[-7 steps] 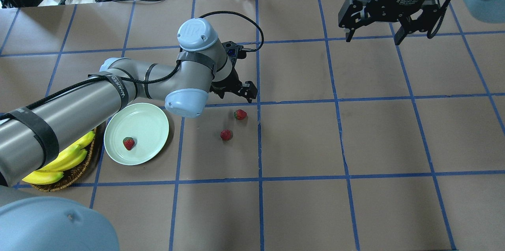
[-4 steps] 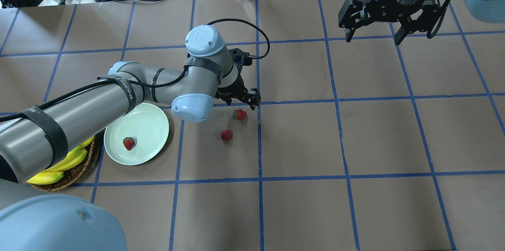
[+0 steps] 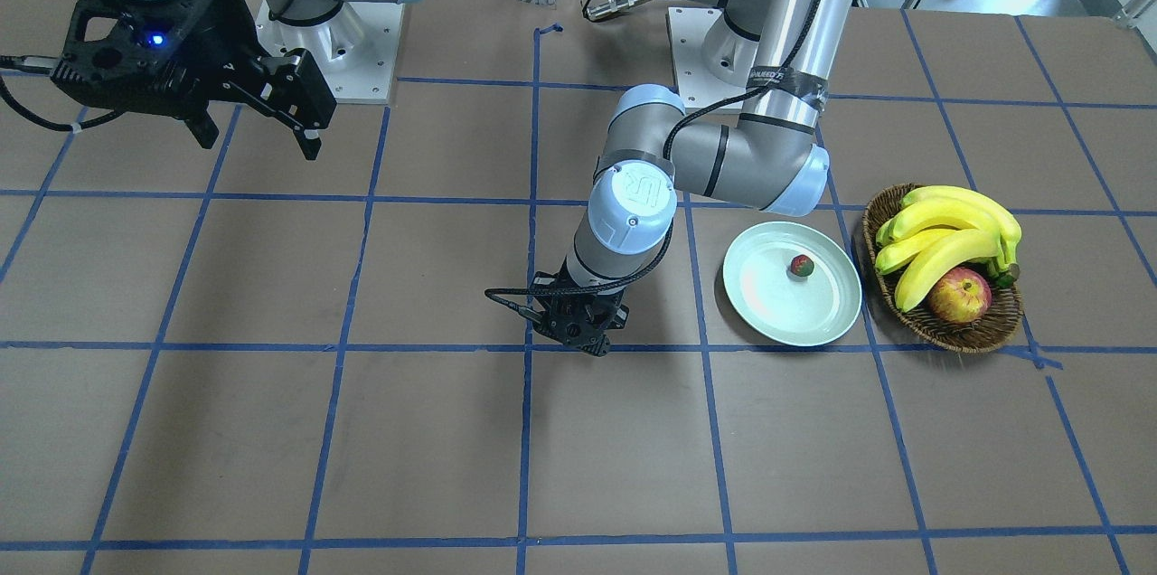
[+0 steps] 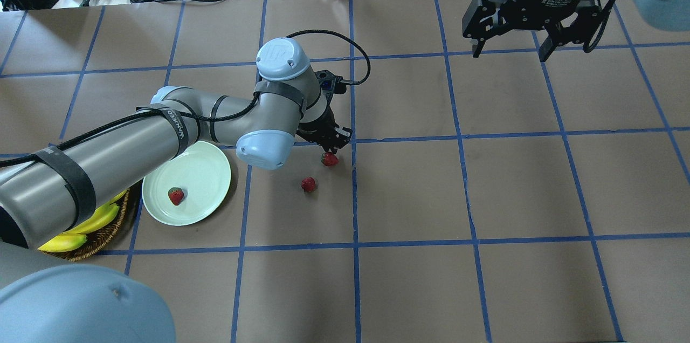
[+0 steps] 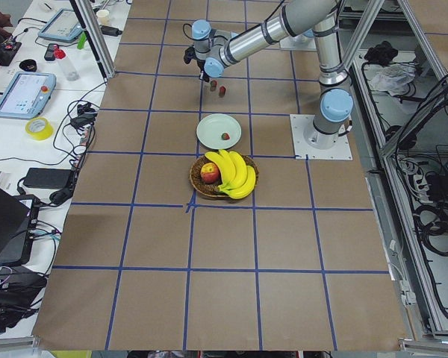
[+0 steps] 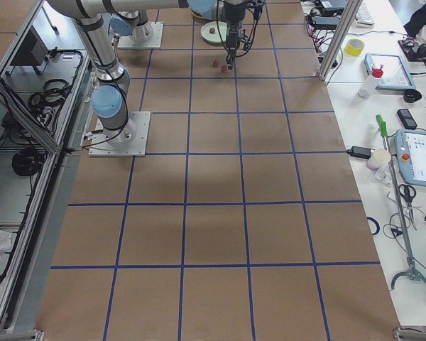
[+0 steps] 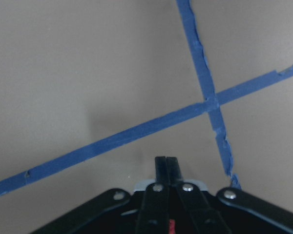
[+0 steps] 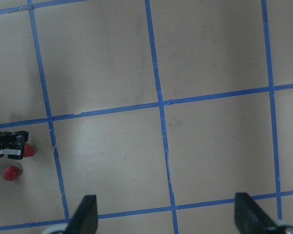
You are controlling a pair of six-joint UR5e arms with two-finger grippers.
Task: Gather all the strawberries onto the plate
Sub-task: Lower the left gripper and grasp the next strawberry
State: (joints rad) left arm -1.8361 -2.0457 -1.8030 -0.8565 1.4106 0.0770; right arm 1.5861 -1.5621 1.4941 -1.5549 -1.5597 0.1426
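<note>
Strawberry [image 4: 329, 159] just beside the closed left jaws' tips.

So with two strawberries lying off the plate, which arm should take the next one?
Left. The left gripper is right at one loose strawberry, and the second strawberry and the plate lie close by. The right gripper hangs open far across the table.

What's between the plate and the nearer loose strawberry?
Nothing but bare brown paper and one blue tape line between the plate and that strawberry, clear in the overhead view.
</note>
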